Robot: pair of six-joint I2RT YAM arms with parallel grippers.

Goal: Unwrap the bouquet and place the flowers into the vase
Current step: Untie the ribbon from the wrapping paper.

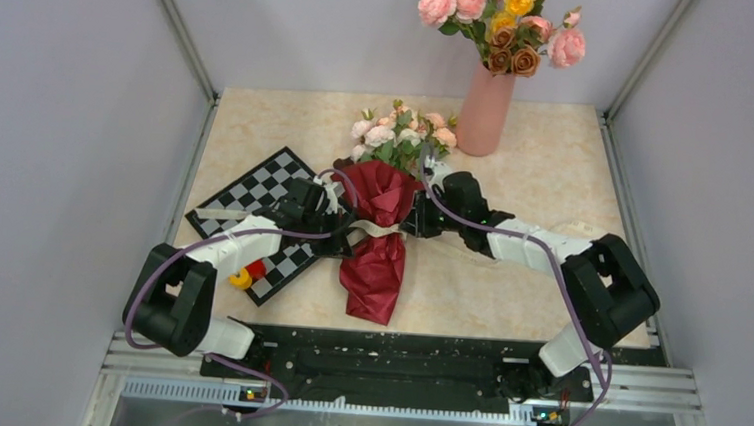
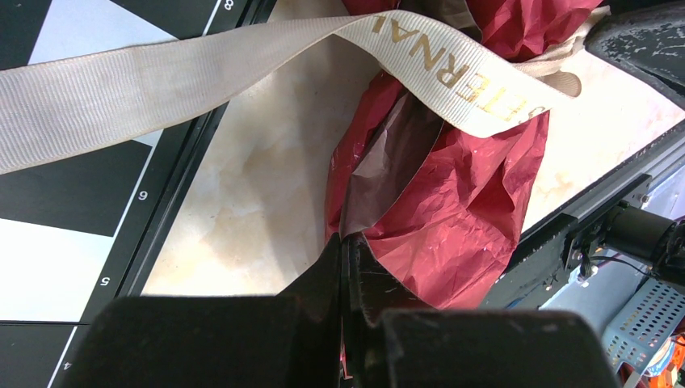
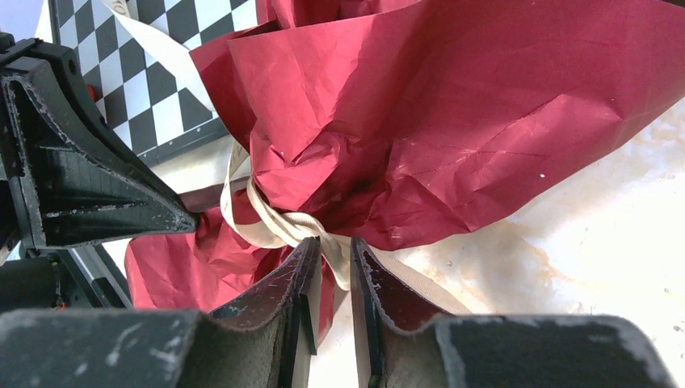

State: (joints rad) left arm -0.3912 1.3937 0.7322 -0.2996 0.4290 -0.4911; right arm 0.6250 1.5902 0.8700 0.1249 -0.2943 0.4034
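**A:** How does the bouquet look?

**B:** The bouquet (image 1: 384, 198) lies flat in the middle of the bench (image 1: 556, 175), wrapped and tied. Its flowers (image 1: 398, 139) are small pale pink, white and peach blooms with green leaves, and they point to 12 o'clock. The dark red crinkled paper (image 1: 376, 273) trails off to 6 o'clock. A cream ribbon (image 2: 121, 89) with gold lettering is knotted round the waist. One loose end stretches toward 9 o'clock over a chessboard (image 1: 254, 189).

**A:** And the end effectors?

**B:** The left end effector (image 2: 343, 242) sits at 9 o'clock of the waist, its fingers pressed tight together. The tips are right against a fold of the paper, and I can't tell whether any paper is caught between them. The right end effector (image 3: 333, 242) is at 3 o'clock of the waist. Its gap is narrow, with a strand of ribbon beside the knot lying in it.

**A:** Where is the vase?

**B:** The vase (image 1: 484, 115) stands upright at about 3 o'clock from the flowers, just beside them. It is salmon pink and slim, and it holds larger pink, yellow and brown roses (image 1: 497, 21).

**A:** And the surface and the room?

**B:** The bench top is cream with a faint marbled pattern. Plain pale grey walls (image 1: 60, 101) close it in at 9, 12 and 3 o'clock, with metal posts in the far corners. A black rail (image 1: 373, 358) runs along the 6 o'clock edge.
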